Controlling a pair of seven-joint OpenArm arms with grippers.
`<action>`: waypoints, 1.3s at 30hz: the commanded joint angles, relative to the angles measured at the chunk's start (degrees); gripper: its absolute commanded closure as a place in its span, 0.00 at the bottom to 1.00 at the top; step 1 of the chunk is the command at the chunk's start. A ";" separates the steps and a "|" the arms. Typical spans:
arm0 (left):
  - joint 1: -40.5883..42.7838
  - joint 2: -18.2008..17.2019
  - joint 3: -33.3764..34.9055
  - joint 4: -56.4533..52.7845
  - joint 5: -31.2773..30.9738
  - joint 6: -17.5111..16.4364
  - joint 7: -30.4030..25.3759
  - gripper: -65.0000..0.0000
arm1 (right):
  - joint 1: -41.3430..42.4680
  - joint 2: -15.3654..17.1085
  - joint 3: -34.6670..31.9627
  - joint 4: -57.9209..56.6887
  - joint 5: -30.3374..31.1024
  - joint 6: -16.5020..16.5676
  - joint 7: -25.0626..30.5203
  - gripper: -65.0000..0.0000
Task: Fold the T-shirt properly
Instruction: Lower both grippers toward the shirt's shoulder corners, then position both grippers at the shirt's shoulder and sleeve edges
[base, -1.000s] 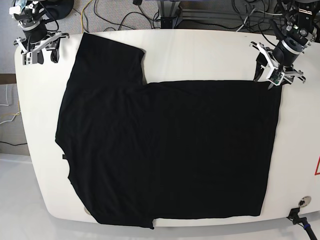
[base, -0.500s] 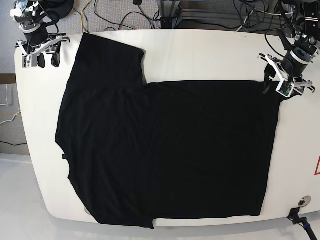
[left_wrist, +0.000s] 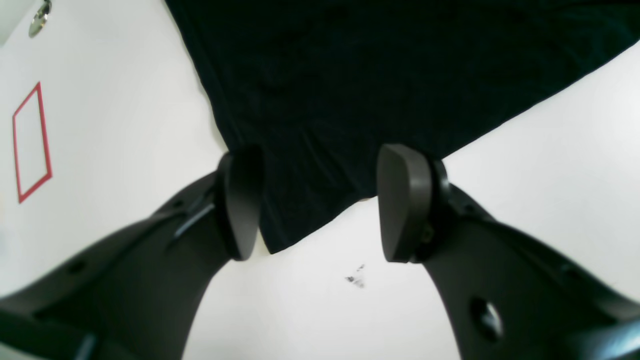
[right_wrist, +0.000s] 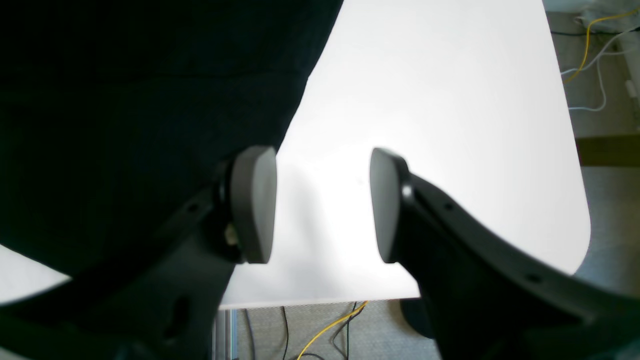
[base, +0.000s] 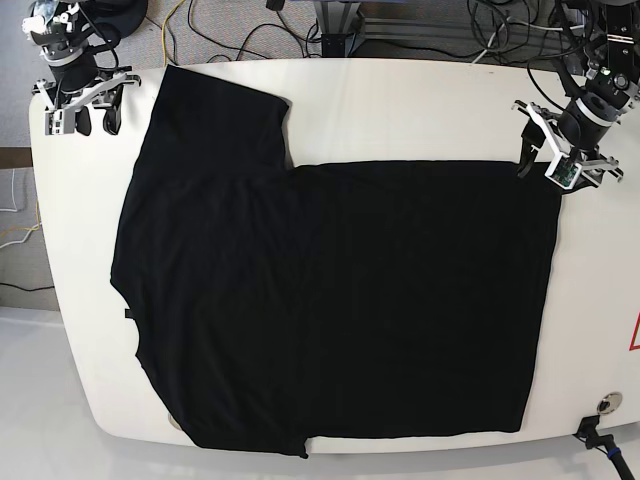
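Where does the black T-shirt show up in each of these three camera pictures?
Base view: the T-shirt covers most of the white table.
Left wrist view: it fills the top, one corner between the open left gripper pads.
Right wrist view: it fills the left side, beside the open right gripper.
Shared landmark: the white table.

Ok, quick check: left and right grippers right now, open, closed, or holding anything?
Left gripper: open, holding nothing, over the T-shirt corner.
Right gripper: open, holding nothing, over the table.

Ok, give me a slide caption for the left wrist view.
Open left gripper poised over the black T-shirt corner on the white table.
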 joint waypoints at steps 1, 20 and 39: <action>-0.45 -0.36 -0.35 0.93 -0.76 -0.40 -1.27 0.48 | 0.14 0.64 0.74 1.01 0.53 0.57 0.92 0.55; -0.99 1.04 -0.75 -0.20 -2.43 -3.48 -2.44 0.48 | -0.84 1.11 -0.50 0.87 -0.58 1.53 0.71 0.54; -5.35 3.32 -9.38 -9.14 -7.89 -4.53 0.53 0.50 | -0.07 1.52 -2.70 0.91 -2.42 3.28 -0.17 0.54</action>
